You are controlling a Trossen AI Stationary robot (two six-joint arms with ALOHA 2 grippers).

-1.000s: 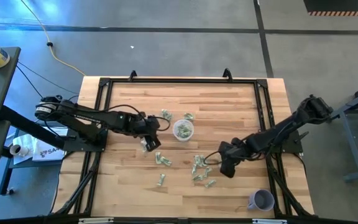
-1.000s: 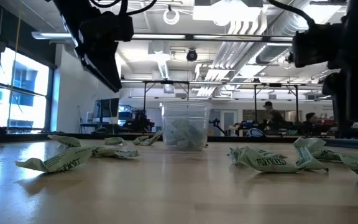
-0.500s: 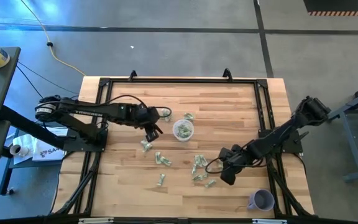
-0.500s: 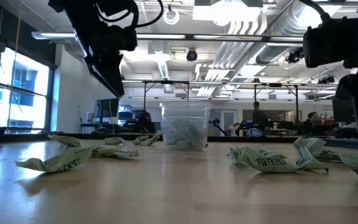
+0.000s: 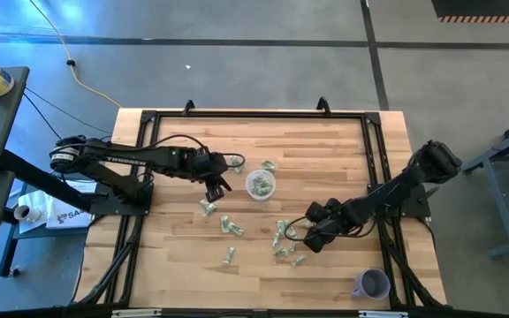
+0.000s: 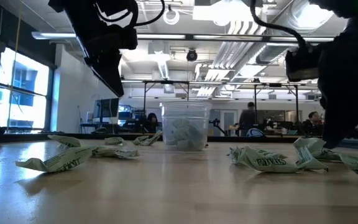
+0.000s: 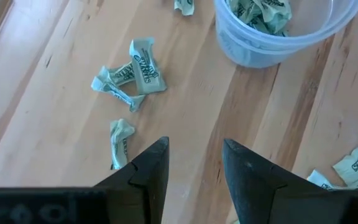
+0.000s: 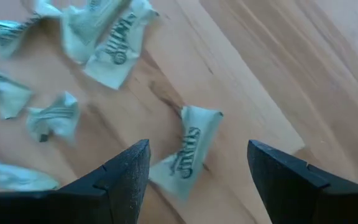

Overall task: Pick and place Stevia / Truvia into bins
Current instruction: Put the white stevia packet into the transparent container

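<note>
Dark right gripper [image 8: 197, 180] of yours is spread apart with nothing in it, low over a green-and-white packet [image 8: 185, 152] between its fingers, in the scatter at the clear cup's [image 5: 261, 184] 5 o'clock. Your left gripper [image 7: 194, 168] is also spread and empty, just at the cup's 9 o'clock. Cup already has packets inside; more packets [image 5: 231, 227] lie on the wooden table [image 5: 343, 150].

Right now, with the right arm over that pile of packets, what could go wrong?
The right end effector is open over one crumpled packet, with other packets close by; closing could catch its edge only, or drag neighbours along. The clear cup already holds packets and looks light, so a clumsy drop might tip it. The left end effector is open near that cup, so the arms could crowd each other there.
</note>
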